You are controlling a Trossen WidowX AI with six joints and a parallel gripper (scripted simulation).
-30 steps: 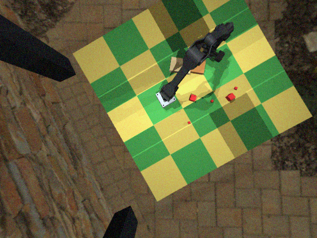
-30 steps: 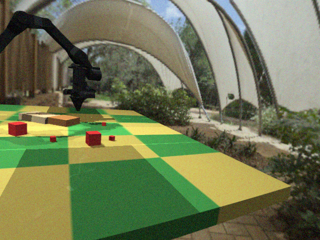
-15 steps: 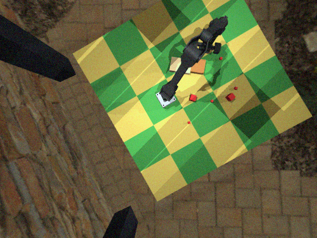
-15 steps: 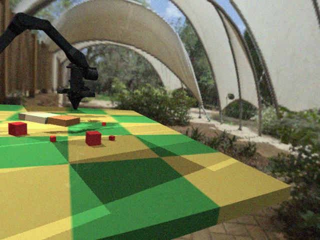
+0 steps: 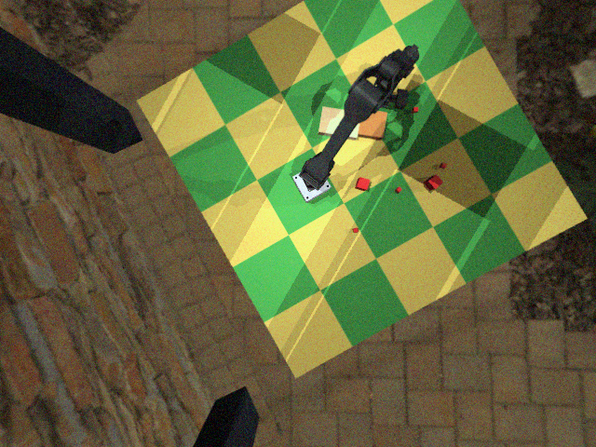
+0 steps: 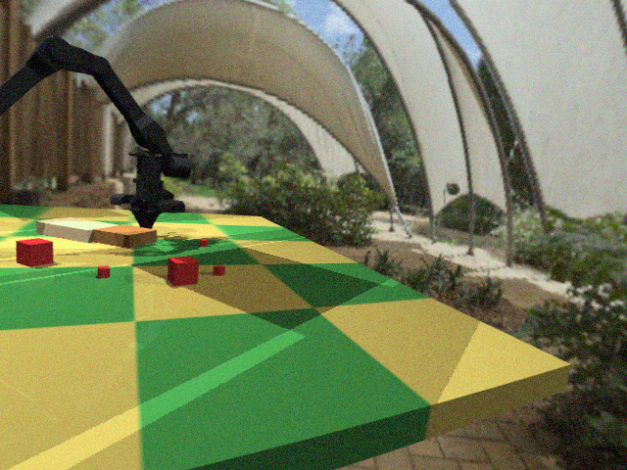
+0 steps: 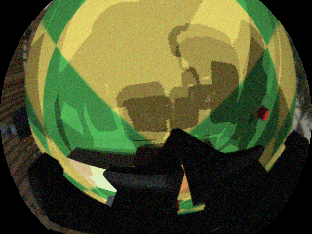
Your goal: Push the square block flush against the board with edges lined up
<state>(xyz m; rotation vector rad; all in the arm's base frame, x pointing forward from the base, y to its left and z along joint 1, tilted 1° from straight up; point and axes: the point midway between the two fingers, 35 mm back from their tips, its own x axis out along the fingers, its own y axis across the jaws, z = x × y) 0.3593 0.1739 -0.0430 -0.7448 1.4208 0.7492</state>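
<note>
The tool (image 6: pixel 146 220), clenched on nothing, sits low just behind the orange block (image 6: pixel 124 235), which looks already up against the pale board (image 6: pixel 71 228), so push slow & flat, w/o lifting, till edges line up.
</note>
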